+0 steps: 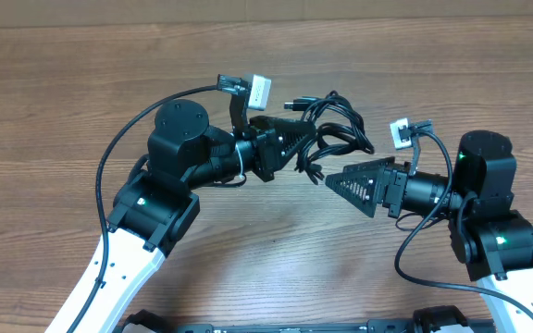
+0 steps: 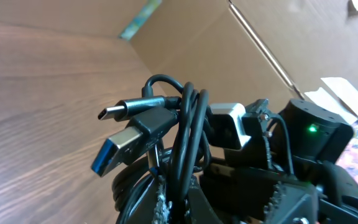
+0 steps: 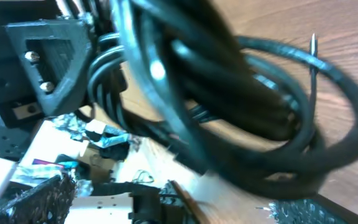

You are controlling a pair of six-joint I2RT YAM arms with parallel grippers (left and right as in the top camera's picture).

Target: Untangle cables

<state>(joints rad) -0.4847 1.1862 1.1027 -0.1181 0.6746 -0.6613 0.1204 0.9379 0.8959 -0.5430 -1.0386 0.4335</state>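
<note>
1. The wooden tabletop fills the overhead view, bare brown planks on every side of the arms.
2. The left arm reaches in from 7 o'clock and the right arm from 4 o'clock. Their ends face each other just past the middle of the view.
3. The cables form one black bundle of loops and loose strands, sitting at about 2 o'clock from the centre of the overhead view. It lies between the two arm ends, closer to the left one.
4. The left pincer is clamped on the cables. The bundle fans out from its tip toward 2 o'clock, and in the left wrist view the cords rise straight out from between its fingers.
5. The right pincer stands open and holds nothing. In the right wrist view its textured fingers sit far apart in the bottom corners, and the blurred cable loops hang across the space above them. Overhead, the bundle sits at 12 o'clock from this pincer, and one loose strand end comes just beside its tip at 10 o'clock.
6. Two plug ends stick out of the bundle toward 9 o'clock in the left wrist view. One is a broad blue-tipped USB plug, and just above it is a slimmer dark plug.
</note>
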